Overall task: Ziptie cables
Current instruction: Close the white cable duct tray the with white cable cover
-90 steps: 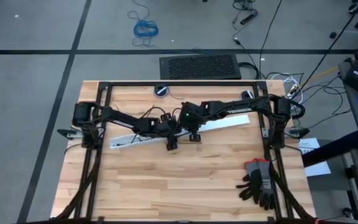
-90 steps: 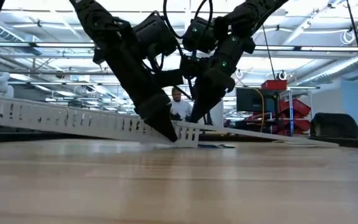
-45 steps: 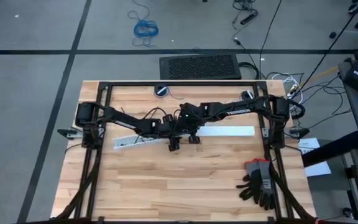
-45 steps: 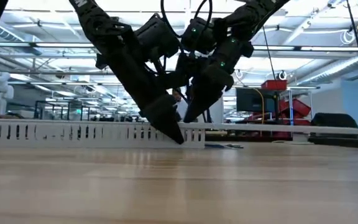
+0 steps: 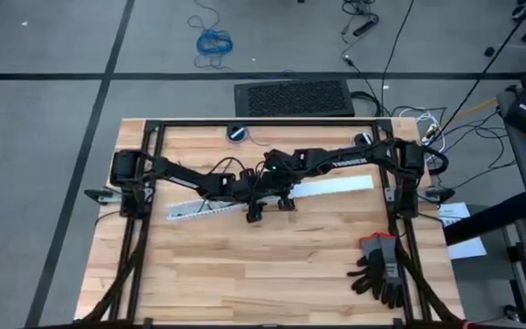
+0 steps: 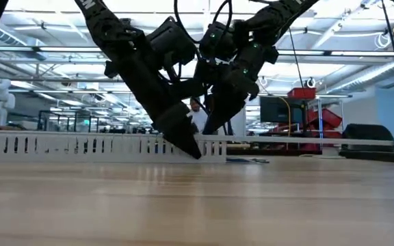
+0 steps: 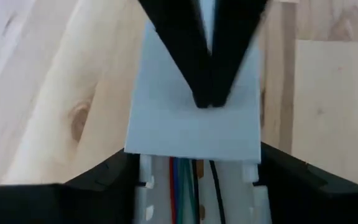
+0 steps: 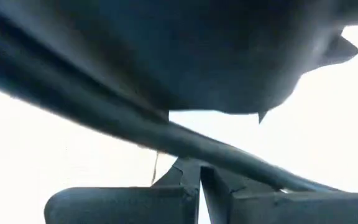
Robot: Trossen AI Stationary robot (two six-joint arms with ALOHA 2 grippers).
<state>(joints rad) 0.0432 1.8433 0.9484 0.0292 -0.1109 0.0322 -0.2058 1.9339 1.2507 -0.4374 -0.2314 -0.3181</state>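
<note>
legible txt: TROSSEN label on right arm, no nos.

open-plan robotics lab: wooden workbench (image 5: 245,265), monitors (image 6: 276,109).

You had a white slotted duct (image 5: 199,208) lying across the wooden table (image 5: 272,274), with a flat white cover (image 5: 336,185) running on toward the right. Black gloves (image 5: 382,270) sat near the right front edge. Behind the duct, a person (image 6: 197,116) possibly stood in the room.
</note>
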